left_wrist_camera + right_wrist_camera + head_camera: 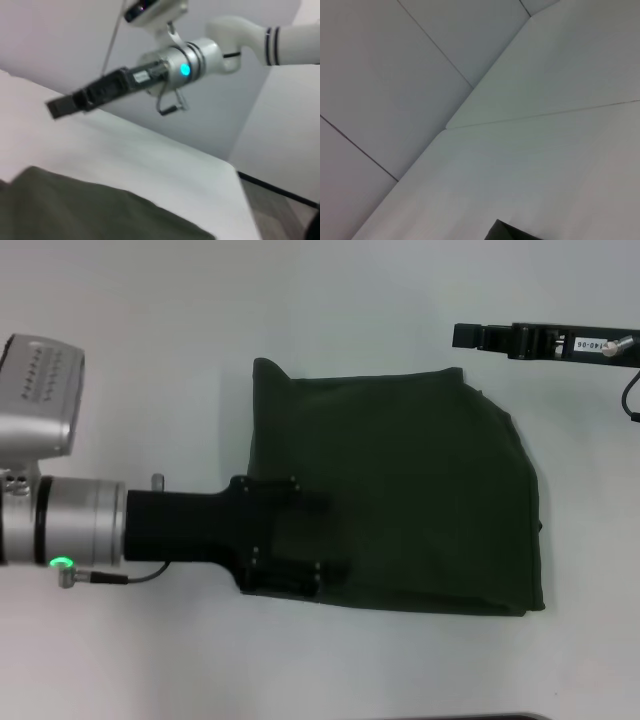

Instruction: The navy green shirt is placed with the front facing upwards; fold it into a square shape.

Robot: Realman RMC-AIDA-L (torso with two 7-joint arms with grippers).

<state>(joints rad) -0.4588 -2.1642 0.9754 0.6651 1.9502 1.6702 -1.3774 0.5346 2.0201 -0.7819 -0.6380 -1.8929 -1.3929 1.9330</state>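
The navy green shirt (400, 490) lay folded on the white table (150, 660). The left gripper (318, 537) rested over the shirt's near-left edge, its jaws open. The right gripper (465, 336) hovered beyond the shirt's far-right corner, apart from it.

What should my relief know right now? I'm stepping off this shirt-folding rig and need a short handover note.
Left tool: low over the near left edge of the dark olive-green cotton shirt; it is open and not gripping the cloth.
Right tool: off the shirt, above the white table past the shirt's far right corner, holding nothing.
Shirt: folded into a compact, roughly rectangular pile mid-table, plain green side up, no print showing.
Done: the main folds.
Left: far left corner sticks out and edges are uneven; probably square it up, then withdraw the left arm.
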